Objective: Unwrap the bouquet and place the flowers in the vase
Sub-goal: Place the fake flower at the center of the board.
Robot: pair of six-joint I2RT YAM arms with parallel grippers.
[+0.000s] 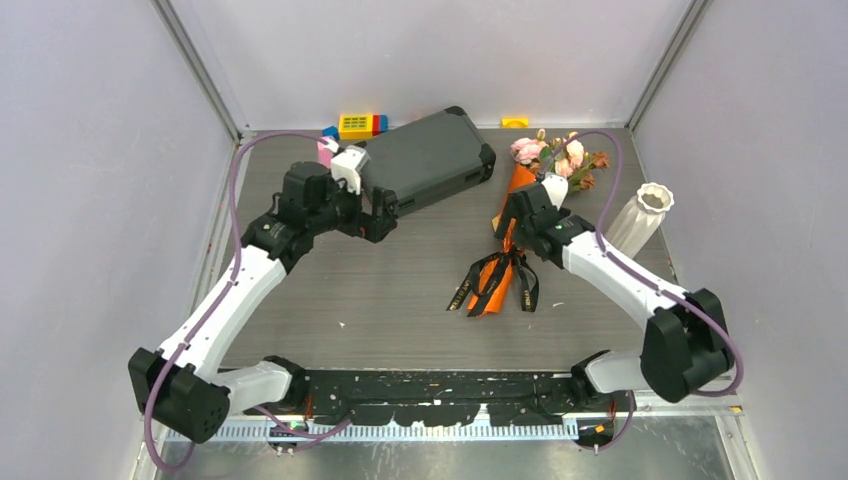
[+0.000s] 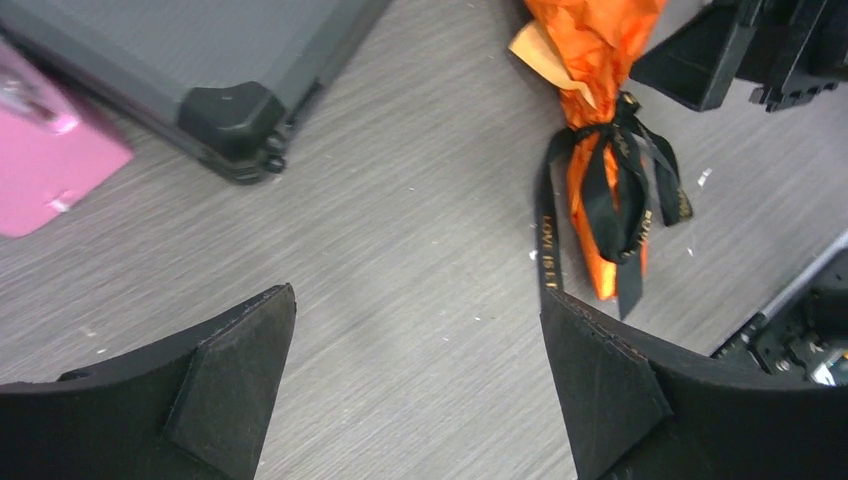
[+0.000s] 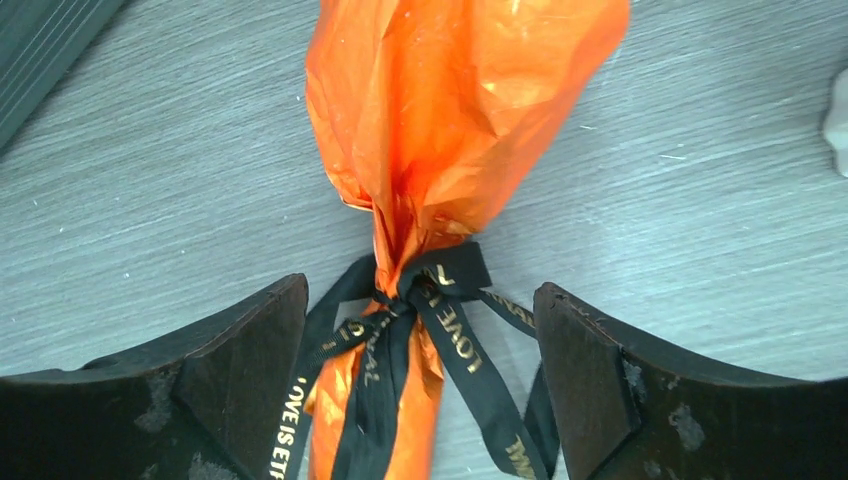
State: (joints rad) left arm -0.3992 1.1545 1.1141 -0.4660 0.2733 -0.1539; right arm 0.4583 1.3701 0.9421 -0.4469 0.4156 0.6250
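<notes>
While the right gripper (image 3: pixel 420 300) hangs over the bouquet (image 1: pixel 521 181) with its jaws spread wide, the tied neck sits between the fingers, pinched by neither. One bouquet lies along the table (image 1: pixel 400 290), its narrow end towards the arms and the pink flowers (image 1: pixel 558 155) at the far end. One black ribbon (image 3: pixel 452 272) is knotted round the orange paper. One white vase (image 1: pixel 640 212) sits off to the right by the wall, apart from the bouquet, and the right forearm runs between the two. Over on the left, the left gripper (image 2: pixel 415 300) is wide open too and holds nothing. It is above bare table, just beside the near corner of one dark grey case (image 1: pixel 430 160). One pink object (image 1: pixel 326 150) is tucked against that case. Along the back wall are one stack of coloured blocks (image 1: pixel 360 124) and one small yellow piece (image 1: pixel 515 122).
</notes>
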